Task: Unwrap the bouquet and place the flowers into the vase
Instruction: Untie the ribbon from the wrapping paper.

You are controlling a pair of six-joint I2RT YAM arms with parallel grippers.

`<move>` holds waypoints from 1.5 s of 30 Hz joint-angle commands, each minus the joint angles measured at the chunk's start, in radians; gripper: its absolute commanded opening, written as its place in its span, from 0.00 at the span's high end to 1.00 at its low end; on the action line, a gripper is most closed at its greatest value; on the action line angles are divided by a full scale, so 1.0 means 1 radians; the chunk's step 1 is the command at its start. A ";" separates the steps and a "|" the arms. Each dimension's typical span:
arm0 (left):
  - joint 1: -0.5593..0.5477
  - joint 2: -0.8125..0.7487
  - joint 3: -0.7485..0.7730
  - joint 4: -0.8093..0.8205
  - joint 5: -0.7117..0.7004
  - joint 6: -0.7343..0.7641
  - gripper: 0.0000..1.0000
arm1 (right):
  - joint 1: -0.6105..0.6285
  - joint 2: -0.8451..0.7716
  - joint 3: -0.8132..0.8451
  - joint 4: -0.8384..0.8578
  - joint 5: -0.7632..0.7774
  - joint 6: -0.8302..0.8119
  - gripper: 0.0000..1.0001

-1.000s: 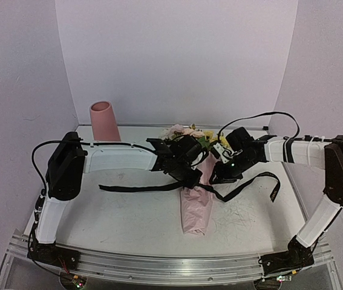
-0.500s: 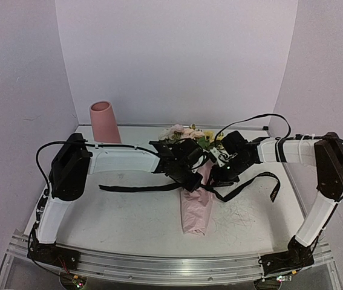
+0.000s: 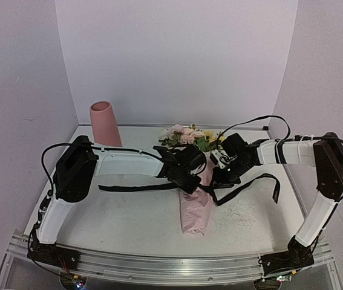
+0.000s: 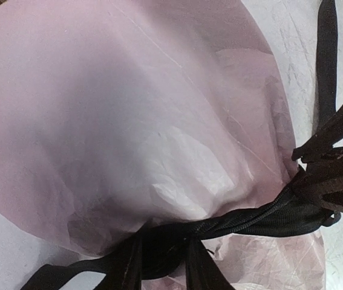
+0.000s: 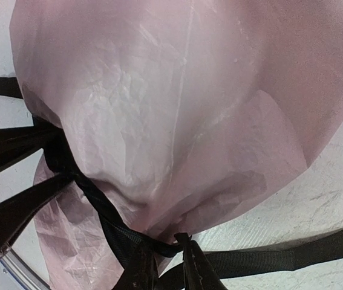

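Two grippers flank tied waist of bouquet (image 3: 196, 202): left gripper (image 3: 186, 177) on its left, right gripper (image 3: 221, 174) on its right. Whether either is spread or pinching: cannot tell, black fingers merge with black ribbon (image 4: 250, 220) in wrist views. Ribbon still knotted round paper (image 5: 177, 90). Bouquet's long axis runs near-to-far, flowers (image 3: 186, 134) at far end. Vase (image 3: 104, 124) upright, far left, well apart; left arm nearer.

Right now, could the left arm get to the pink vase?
Probably yes: the vase stands alone at the back left, nothing in the way, though the left claw is down at the bouquet.
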 commanded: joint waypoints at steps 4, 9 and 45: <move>0.005 0.005 0.058 0.007 -0.085 -0.022 0.92 | 0.006 0.015 -0.017 -0.028 0.021 0.013 0.73; 0.005 -0.021 0.039 0.007 -0.120 -0.044 0.96 | 0.004 0.008 -0.027 -0.029 0.082 0.034 0.78; 0.007 -0.097 -0.017 0.032 0.047 -0.030 0.62 | 0.006 -0.025 0.034 0.011 -0.098 -0.058 0.64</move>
